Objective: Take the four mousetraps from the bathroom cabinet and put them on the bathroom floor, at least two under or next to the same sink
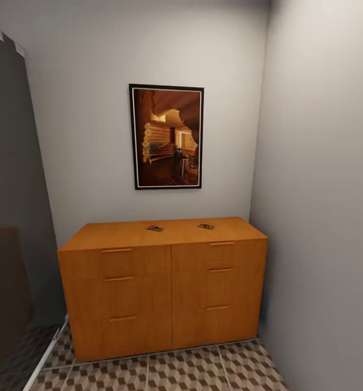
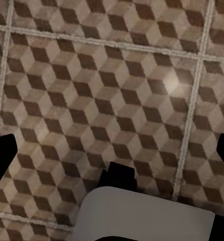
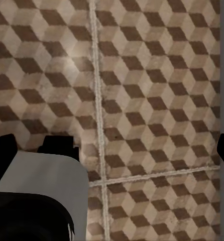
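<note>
The orange-brown cabinet (image 1: 165, 282) stands against the far wall in a narrow alcove, all its drawer fronts closed. Two mousetraps lie on its top: one near the middle (image 1: 155, 228), the other to its right (image 1: 205, 226). Both are small and flat with dark metal parts. The bathroom floor (image 1: 186, 372) with its cube pattern runs up to the cabinet's foot. In the left wrist view my left gripper (image 2: 112, 150) hangs open over the tiles, nothing between its fingers (image 2: 1, 155). My right gripper (image 3: 112, 148) is likewise open over bare floor (image 3: 142, 100). The bathroom sink is out of view.
A grey wall (image 1: 322, 217) closes in right beside the cabinet. A dark panel (image 1: 10, 217) lines the left side, with a pale strip at its foot. A framed picture (image 1: 166, 137) hangs above the cabinet. Part of my grey body (image 2: 147, 216) shows below each wrist.
</note>
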`<state>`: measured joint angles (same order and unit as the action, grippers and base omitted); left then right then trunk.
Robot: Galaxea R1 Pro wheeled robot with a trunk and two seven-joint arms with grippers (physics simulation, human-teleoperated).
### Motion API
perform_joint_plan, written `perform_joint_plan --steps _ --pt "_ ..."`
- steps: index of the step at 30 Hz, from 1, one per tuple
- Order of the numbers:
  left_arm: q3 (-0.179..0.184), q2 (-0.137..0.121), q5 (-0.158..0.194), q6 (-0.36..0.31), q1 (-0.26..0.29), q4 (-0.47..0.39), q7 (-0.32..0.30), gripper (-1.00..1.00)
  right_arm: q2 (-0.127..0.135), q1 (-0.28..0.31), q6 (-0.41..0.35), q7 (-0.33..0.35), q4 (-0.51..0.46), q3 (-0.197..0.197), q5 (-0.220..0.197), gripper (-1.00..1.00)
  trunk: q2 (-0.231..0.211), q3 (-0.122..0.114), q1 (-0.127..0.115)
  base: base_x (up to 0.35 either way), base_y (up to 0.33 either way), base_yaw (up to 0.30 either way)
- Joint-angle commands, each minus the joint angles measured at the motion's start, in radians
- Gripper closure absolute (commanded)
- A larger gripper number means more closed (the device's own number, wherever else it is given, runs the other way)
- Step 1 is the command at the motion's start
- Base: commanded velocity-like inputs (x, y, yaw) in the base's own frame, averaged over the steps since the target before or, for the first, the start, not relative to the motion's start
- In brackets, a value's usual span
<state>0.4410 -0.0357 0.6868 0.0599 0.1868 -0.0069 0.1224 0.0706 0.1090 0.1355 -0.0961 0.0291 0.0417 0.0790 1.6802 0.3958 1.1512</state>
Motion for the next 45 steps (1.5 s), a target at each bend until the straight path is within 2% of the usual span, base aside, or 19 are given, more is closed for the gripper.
perform_joint_plan --steps 1,34,38,39,42,44,45 --pt "0.008 0.0 0.007 0.001 0.0 -0.001 0.003 -1.0 0.0 0.001 0.004 -0.005 0.003 0.004 0.008 -1.0 0.001 0.001 0.0 0.067 -0.022 0.0" --pt "0.011 -0.001 0.0 0.001 0.0 -0.008 0.003 -1.0 -0.002 0.001 0.004 -0.005 0.003 0.0 0.003 -1.0 0.001 0.001 0.0 0.007 -0.002 0.0" --pt "0.025 0.002 -0.012 -0.008 0.001 -0.097 0.007 -1.0 -0.001 0.002 -0.025 -0.01 -0.028 0.006 0.017 -1.0 0.001 0.001 0.0 0.0 0.0 0.0" --pt "0.028 -0.001 -0.015 -0.015 0.002 -0.157 0.009 -1.0 0.0 0.003 -0.048 -0.009 -0.054 0.007 0.018 -1.0 0.001 0.001 0.0 0.0 0.0 0.0" --pt "0.031 -0.011 -0.027 -0.045 0.004 -0.267 0.011 -1.0 0.001 0.003 -0.11 -0.009 -0.127 0.008 0.019 -1.0 0.001 0.001 0.0 0.0 0.0 0.0" --pt "0.032 -0.022 -0.043 -0.084 0.005 -0.347 0.012 -1.0 0.001 0.003 -0.167 -0.008 -0.197 0.007 0.018 -1.0 0.001 0.001 0.0 0.0 0.0 0.0" --pt "0.033 -0.035 -0.068 -0.148 0.006 -0.442 0.014 -1.0 0.001 0.003 -0.237 -0.008 -0.292 0.006 0.016 -1.0 0.001 0.001 0.0 0.0 0.0 0.0"
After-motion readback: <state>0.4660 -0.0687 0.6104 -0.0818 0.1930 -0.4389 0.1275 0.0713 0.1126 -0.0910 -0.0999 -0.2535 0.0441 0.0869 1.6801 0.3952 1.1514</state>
